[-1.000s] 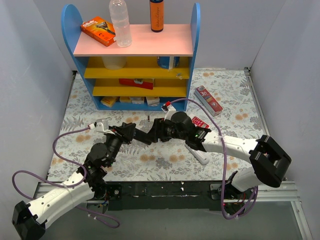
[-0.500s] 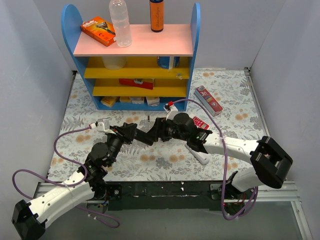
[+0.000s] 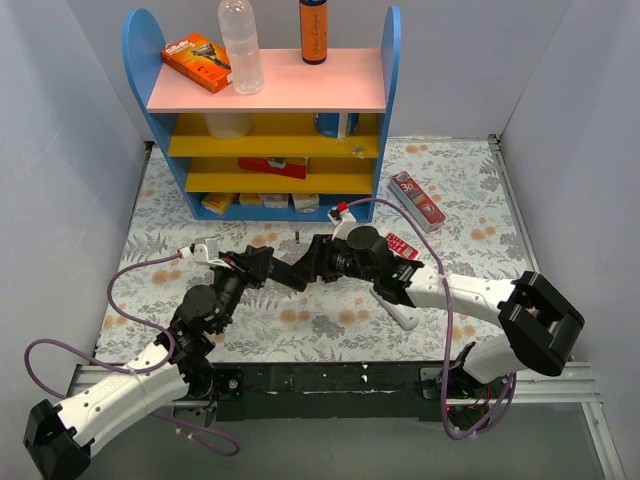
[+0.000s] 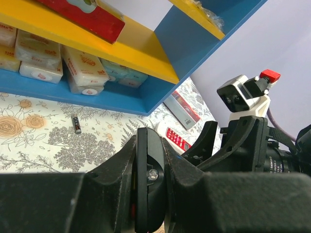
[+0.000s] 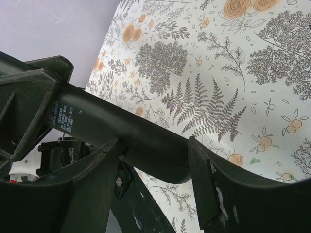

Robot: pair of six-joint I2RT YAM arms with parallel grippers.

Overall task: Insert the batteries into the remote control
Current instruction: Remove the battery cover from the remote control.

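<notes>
My left gripper holds one long black remote point(image 3: 291, 272) well above the mat, between the two arms. My left gripper point(image 3: 262, 268) is shut on its left end; in the left wrist view the remote point(image 4: 149, 184) stands edge-on between the fingers of that gripper point(image 4: 149, 145). My right gripper point(image 3: 318, 262) is closing on the other end; in the right wrist view the remote point(image 5: 112, 127) crosses between the fingers of that gripper point(image 5: 153, 145). One small dark battery point(image 4: 76, 123) lies on the mat in front of the shelf, also seen from above point(image 3: 297, 237).
A blue and yellow shelf unit point(image 3: 270, 130) stands at the back. A long red-and-white box point(image 3: 417, 200) lies to its right. A white remote with red buttons point(image 3: 395, 300) lies under my right arm, also in the left wrist view point(image 4: 175, 138).
My right wrist has crept slightly up and to the right. My left gripper keeps its hold on the black remote while the right one closes on it.
</notes>
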